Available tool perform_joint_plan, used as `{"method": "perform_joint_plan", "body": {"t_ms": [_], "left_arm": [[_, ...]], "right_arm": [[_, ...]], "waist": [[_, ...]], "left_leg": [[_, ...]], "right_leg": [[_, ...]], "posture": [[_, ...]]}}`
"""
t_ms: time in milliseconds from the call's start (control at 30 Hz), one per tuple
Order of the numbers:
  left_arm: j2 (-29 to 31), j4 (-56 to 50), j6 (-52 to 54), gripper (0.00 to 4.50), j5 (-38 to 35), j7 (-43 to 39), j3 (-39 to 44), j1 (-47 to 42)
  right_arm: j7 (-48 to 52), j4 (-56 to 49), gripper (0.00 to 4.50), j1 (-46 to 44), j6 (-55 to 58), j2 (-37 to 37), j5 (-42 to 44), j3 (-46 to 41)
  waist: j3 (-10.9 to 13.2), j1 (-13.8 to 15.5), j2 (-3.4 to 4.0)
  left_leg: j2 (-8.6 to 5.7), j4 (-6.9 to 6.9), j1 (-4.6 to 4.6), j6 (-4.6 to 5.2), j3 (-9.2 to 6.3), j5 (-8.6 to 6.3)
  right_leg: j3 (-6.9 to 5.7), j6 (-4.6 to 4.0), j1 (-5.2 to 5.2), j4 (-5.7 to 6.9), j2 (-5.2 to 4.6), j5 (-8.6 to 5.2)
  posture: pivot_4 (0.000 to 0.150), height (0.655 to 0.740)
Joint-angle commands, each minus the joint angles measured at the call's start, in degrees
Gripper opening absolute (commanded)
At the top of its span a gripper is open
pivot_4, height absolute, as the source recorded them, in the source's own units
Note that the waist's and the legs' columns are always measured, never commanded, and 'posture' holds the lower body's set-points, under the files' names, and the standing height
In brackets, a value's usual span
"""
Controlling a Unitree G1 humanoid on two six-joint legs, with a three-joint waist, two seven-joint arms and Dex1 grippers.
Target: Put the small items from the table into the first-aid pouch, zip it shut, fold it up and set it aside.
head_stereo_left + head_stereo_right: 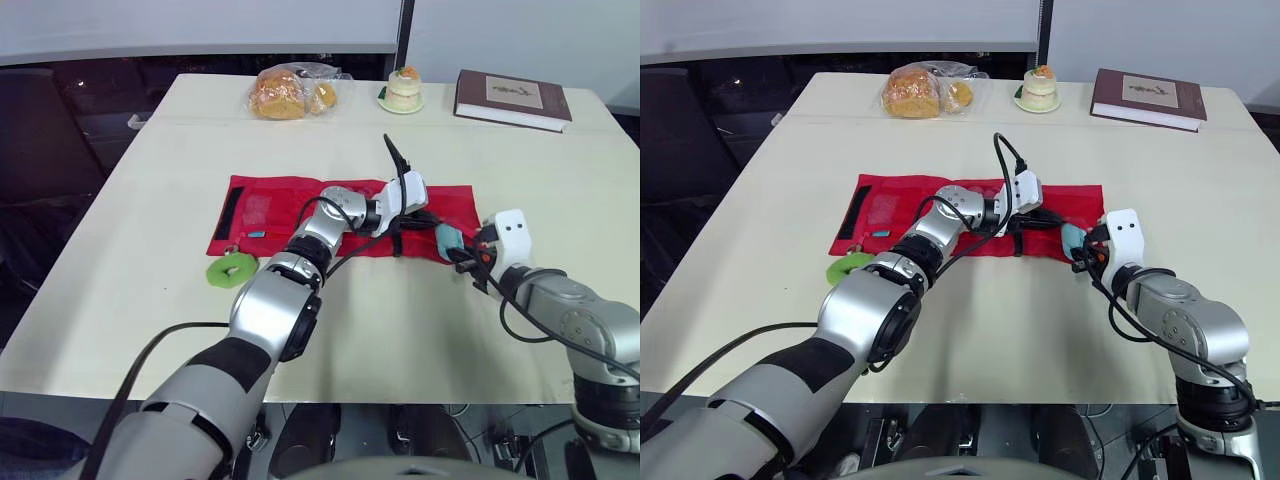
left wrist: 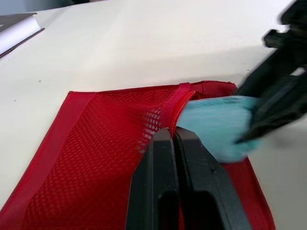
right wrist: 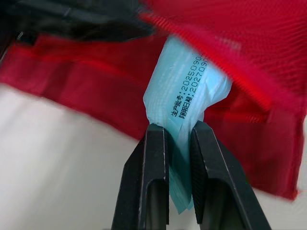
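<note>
The right claw [image 3: 180, 128] is clamped on the tail of a blue packet [image 3: 188, 91]. The packet's nose sits just ahead of the fingertips, tucked under the raised mesh lip of the red pouch [image 1: 265, 212]. The left claw [image 2: 173, 136], just beside the packet, has its 2 fingers pressed together on that lip's seam, apparently lifting it so the pocket's mouth gapes for the packet to slide in. Gripping the packet by its rear end leaves the front free to enter. The pouch lies unfolded on the table [image 1: 140, 190], stretching away behind the left claw's wrist. A green item [image 1: 232, 270] waits well apart from both claws, off the pouch's far end, so I judge loading is partway, with zipping and folding not yet begun
</note>
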Motion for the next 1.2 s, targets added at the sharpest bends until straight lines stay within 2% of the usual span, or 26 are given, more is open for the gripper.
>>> {"method": "perform_joint_plan", "body": {"t_ms": [33,200,333,433,700,800,900,1033,1067,1200], "left_arm": [[-1.17,-3.21,-1.42,0.00,-1.41,-1.12,0.58,-0.57],[-1.74,-3.44,-1.30,0.00,-1.54,-1.08,0.42,-0.25],[-2.11,-3.49,-0.62,0.00,-1.99,-0.13,0.82,-0.67],[-2.10,-3.23,-0.34,0.00,-1.98,0.70,0.83,-0.93],[-2.41,-2.90,0.08,0.00,-1.94,1.78,0.72,-1.00],[-2.57,-2.87,0.10,0.00,-1.96,1.69,0.68,-0.90],[-2.98,-2.87,-0.04,0.00,-1.91,1.20,0.52,-0.86],[-3.43,-2.87,-0.16,0.00,-1.94,0.81,0.51,-1.15],[-3.49,-2.87,-0.16,0.00,-1.96,0.75,0.53,-1.22],[-3.64,-2.93,-0.27,0.00,-1.97,0.59,0.57,-1.33]], "right_arm": [[-3.33,4.30,0.04,-3.62,-6.45,2.88,-4.17,-0.50],[-4.38,9.91,0.04,-5.51,-14.98,5.68,-9.06,1.05],[-1.87,8.35,1.93,-4.02,-16.72,6.16,-8.90,1.99],[1.04,4.01,2.95,-1.49,-15.18,4.37,-7.46,2.39],[7.12,-12.05,2.95,8.46,-8.85,-2.90,-0.72,-0.24],[6.98,-14.26,2.95,10.12,-8.47,-3.95,-0.05,-1.43],[5.30,-13.42,2.15,9.74,-9.39,-2.56,-0.72,-1.18],[3.23,-7.46,0.38,6.87,-11.60,-0.72,-4.46,2.00],[3.04,-5.75,0.10,6.17,-12.28,-0.72,-5.65,2.84],[0.81,3.61,0.10,1.95,-19.07,-0.08,-12.31,5.67]], "waist": [[0.00,0.02,0.01],[0.00,0.04,0.01],[0.00,-0.07,0.02],[0.00,0.04,0.03],[0.01,0.00,0.03],[0.01,0.04,0.03],[0.01,0.01,0.03],[0.00,-0.01,0.04],[0.01,0.05,0.04],[0.01,0.14,0.04]], "left_leg": [[-0.01,0.00,0.00,0.00,0.02,0.00],[-0.02,0.00,-0.02,-0.01,0.04,0.00],[-0.01,-0.01,-0.02,-0.01,0.06,0.01],[0.00,-0.02,-0.04,-0.01,0.04,0.01],[0.00,-0.02,-0.02,0.00,0.02,0.00],[0.01,-0.02,-0.04,0.00,0.00,0.00],[0.00,-0.02,-0.02,0.00,0.03,0.00],[0.00,-0.02,-0.02,0.00,0.03,0.00],[-0.01,-0.02,-0.02,0.00,0.05,0.00],[-0.03,-0.02,-0.03,0.00,0.07,0.00]], "right_leg": [[0.01,0.00,0.00,0.01,0.00,0.00],[0.03,0.00,-0.03,-0.01,-0.01,0.00],[0.04,0.00,-0.07,0.01,0.00,0.00],[0.03,0.00,-0.06,0.00,0.00,0.00],[0.03,0.00,-0.05,0.01,0.00,0.00],[0.02,0.00,-0.05,-0.01,0.01,0.00],[0.03,0.00,-0.05,0.00,0.01,0.00],[0.03,0.00,-0.05,0.00,0.01,0.00],[0.04,0.00,-0.05,0.00,0.01,0.00],[0.04,0.00,-0.06,-0.02,0.00,0.00]], "posture": [[0.150,0.7289],[0.150,0.7289],[0.150,0.7289],[0.150,0.7289],[0.150,0.7289],[0.150,0.7289],[0.150,0.7289],[0.150,0.7289],[0.150,0.7289],[0.150,0.7289]]}}
